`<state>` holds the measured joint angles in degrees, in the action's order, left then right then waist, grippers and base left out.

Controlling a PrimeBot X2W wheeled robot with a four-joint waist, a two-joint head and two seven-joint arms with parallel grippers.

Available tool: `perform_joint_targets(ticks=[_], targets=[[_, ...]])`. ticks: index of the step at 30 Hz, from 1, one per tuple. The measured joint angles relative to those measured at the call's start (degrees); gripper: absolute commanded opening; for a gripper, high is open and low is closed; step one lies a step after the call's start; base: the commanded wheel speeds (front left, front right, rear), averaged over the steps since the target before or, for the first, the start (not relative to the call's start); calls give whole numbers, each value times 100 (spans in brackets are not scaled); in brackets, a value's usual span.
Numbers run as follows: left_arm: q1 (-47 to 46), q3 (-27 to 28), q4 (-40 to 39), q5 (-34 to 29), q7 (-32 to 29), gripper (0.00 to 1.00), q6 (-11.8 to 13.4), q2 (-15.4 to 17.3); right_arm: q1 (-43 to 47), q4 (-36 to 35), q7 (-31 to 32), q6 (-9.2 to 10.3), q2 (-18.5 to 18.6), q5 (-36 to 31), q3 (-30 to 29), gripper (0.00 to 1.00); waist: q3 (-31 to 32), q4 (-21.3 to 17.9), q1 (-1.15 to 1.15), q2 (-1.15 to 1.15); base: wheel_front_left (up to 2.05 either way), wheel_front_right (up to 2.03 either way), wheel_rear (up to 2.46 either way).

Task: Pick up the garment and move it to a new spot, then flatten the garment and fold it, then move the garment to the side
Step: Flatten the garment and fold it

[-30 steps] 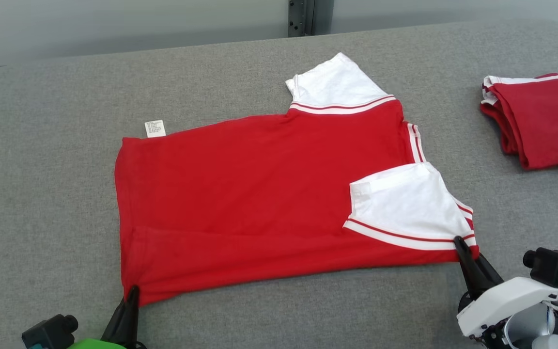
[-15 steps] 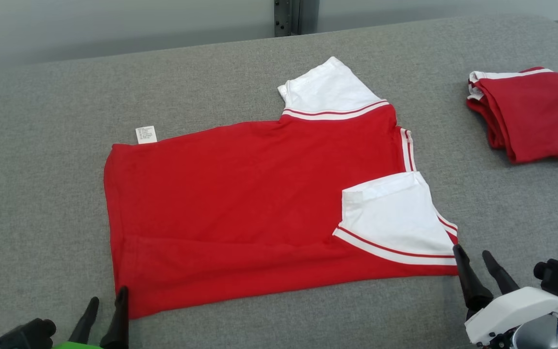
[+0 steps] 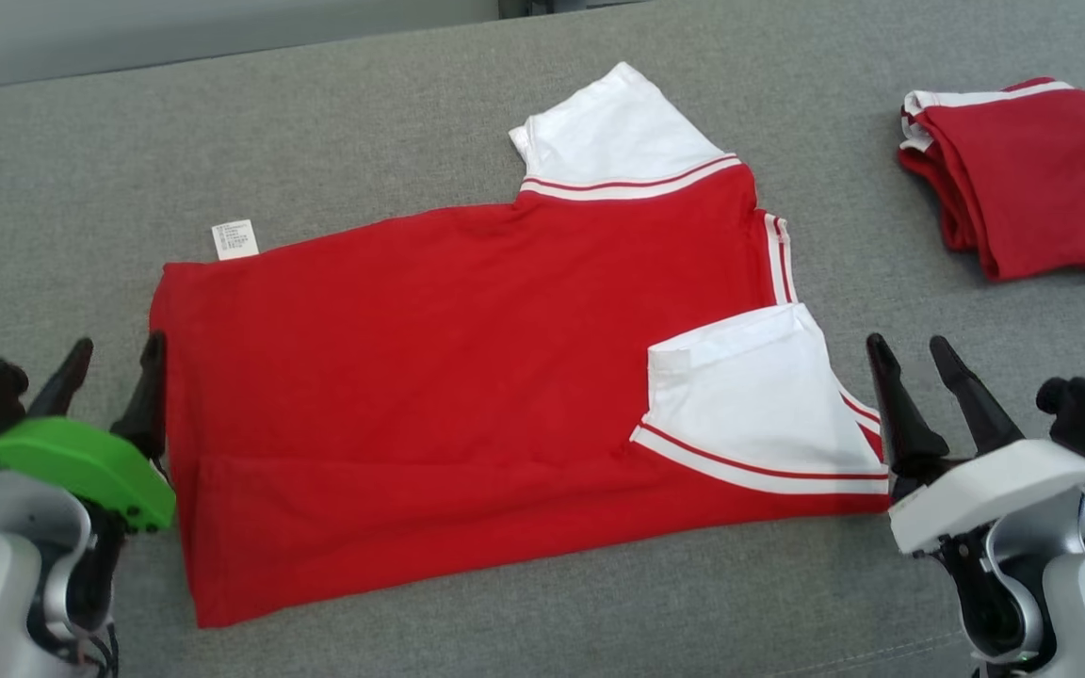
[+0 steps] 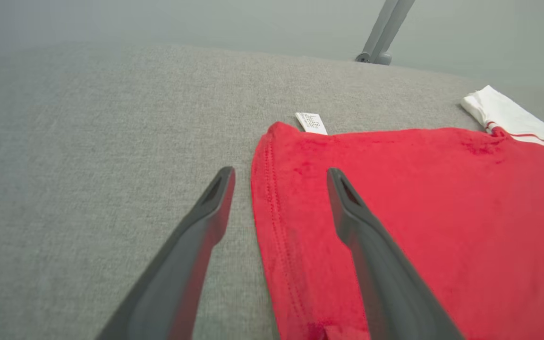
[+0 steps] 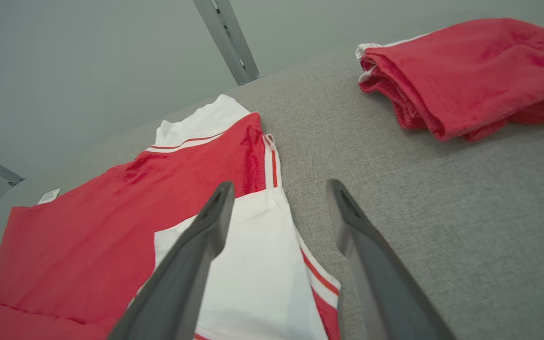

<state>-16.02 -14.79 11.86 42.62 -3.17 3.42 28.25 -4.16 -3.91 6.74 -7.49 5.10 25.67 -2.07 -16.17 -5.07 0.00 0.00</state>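
The garment (image 3: 467, 377) is a red shirt with white sleeves, lying flat on the grey table (image 3: 81, 188) with its near edge folded over and one white sleeve (image 3: 750, 414) turned in on top. A white label (image 3: 234, 239) sticks out at its far left corner. My left gripper (image 3: 114, 348) stands open at the shirt's left hem, its fingers astride the hem (image 4: 265, 198) in the left wrist view, holding nothing. My right gripper (image 3: 910, 348) is open beside the shirt's right edge, next to the folded-in sleeve (image 5: 253, 264), also empty.
A second red garment (image 3: 1023, 179), folded into a bundle, lies at the table's far right; the right wrist view shows that bundle (image 5: 470, 71) too. A metal post (image 4: 385, 30) rises behind the table's far edge.
Both grippers have let go of the shirt's near corners and opened. They now stand higher in the picture, at the shirt's left and right edges. The head camera has tilted down.
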Motion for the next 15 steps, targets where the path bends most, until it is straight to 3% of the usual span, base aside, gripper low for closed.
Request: perform_joint_targets(ticks=[7,15], targets=[[-1090,-265,753,-400,-390,100,-69,233,-531,104,-31,0,200,70,330,100,-396,-144,0,0,0,0,0],[-1536,-497,1239,-570,-539,100,-210,253,-751,320,-181,0,326,191,500,100,-695,-274,0,0,0,0,0]])
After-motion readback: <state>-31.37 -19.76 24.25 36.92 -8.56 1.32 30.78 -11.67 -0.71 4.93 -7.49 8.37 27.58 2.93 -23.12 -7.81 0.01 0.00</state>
